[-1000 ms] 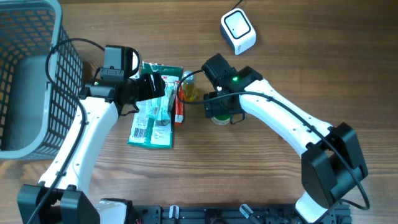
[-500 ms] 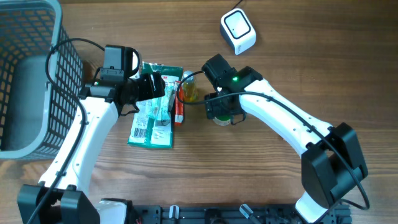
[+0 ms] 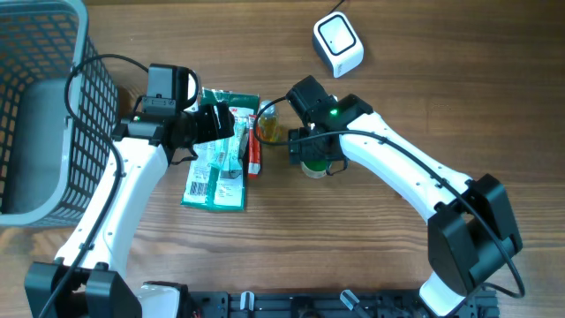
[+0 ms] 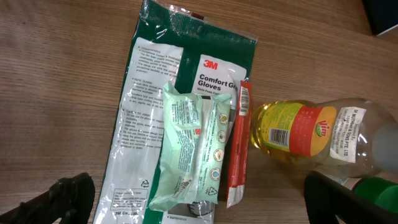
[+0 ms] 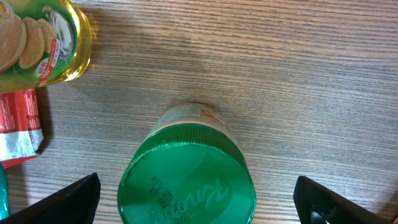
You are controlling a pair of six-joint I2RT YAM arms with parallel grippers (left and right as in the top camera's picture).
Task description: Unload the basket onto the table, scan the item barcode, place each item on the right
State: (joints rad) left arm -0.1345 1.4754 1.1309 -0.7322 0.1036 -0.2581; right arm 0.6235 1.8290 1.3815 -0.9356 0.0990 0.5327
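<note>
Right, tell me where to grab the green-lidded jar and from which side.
Take the jar by its round green lid, coming straight down from above. It stands upright with the lid facing the right gripper, whose open fingers flank it on both sides. The yellow bottle stands apart from it, leaving room around the lid.

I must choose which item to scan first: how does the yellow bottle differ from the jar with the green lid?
The yellow bottle stands upright; so does the jar. The bottle's label shows a barcode in the left wrist view; the jar shows mostly its ribbed green lid, no barcode. The bottle is clear with yellow liquid; the jar's contents are hidden. Both rest on the wooden table; neither is held.
</note>
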